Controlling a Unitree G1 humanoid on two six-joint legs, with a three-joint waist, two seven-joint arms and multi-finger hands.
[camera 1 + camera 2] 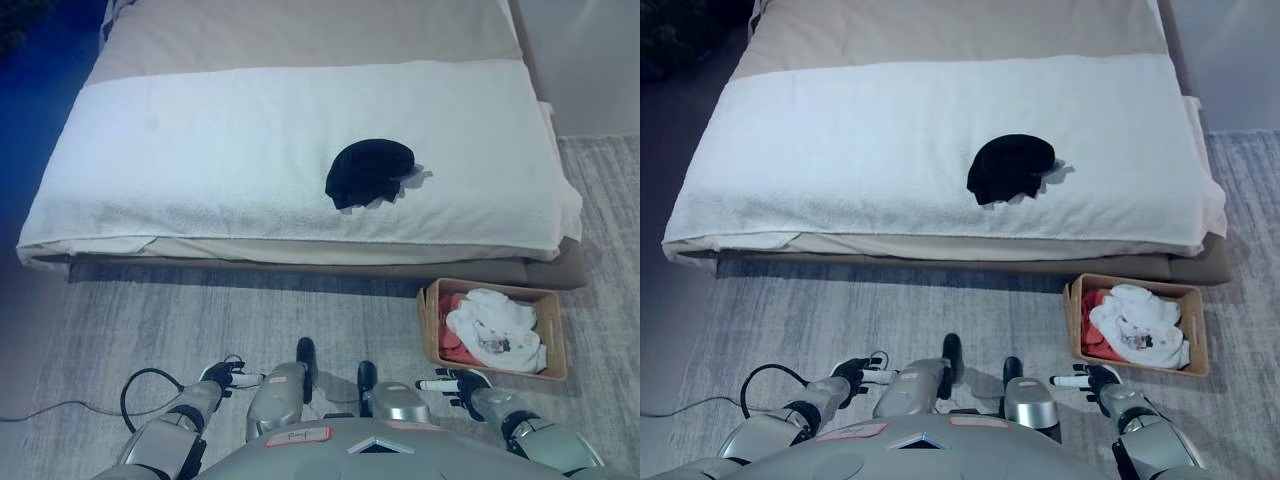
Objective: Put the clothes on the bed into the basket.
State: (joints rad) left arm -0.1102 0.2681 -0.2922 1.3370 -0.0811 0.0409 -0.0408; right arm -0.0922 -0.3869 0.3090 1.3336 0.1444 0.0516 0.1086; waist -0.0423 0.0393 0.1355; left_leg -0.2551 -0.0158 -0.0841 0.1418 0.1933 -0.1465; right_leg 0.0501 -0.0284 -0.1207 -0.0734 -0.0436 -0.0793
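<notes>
A black garment [368, 172] lies bunched on the white blanket of the bed [200, 150], right of the middle. A light brown basket [553, 335] stands on the floor at the bed's front right corner; it holds white cloth [495, 325] and a red piece [456, 340]. My left hand [228, 377] hangs low at the lower left, fingers relaxed and empty. My right hand [455, 384] hangs low at the lower right, just in front of the basket, fingers straight and empty. Both hands are far from the black garment.
A grey carpet [250, 320] covers the floor between me and the bed. The bed's far half has a beige cover [300, 35]. A wall [590, 60] rises to the right of the bed.
</notes>
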